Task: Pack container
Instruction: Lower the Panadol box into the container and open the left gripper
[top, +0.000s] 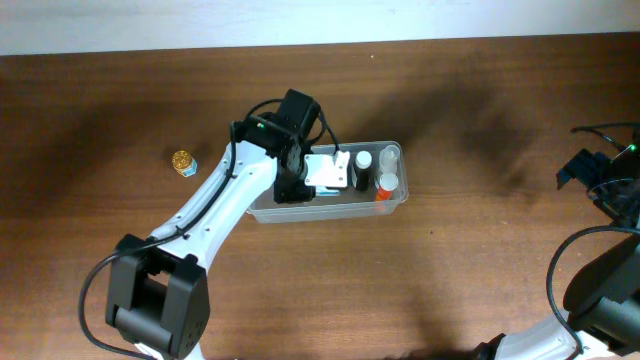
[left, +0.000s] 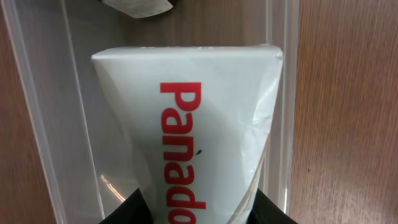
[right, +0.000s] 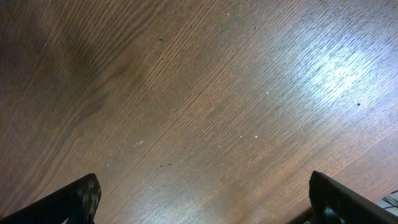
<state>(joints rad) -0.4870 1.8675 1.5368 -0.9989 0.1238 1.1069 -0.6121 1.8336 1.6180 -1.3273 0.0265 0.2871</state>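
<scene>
Nearly packed, I'd say: Panadol box (left: 186, 124) in hand.
The left jaws pinch the Panadol box above the clear container (top: 398, 203) mid-worktop (top: 480, 280), bottles (top: 388, 182) already inside it; one gold-topped item (top: 183, 161) (probably last) waits well apart; right jaws gape empty.

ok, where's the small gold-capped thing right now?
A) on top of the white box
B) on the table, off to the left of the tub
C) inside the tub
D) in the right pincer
B: the overhead view shows the gold-capped item sitting on the bare table, well apart from the container and to its left.
</scene>
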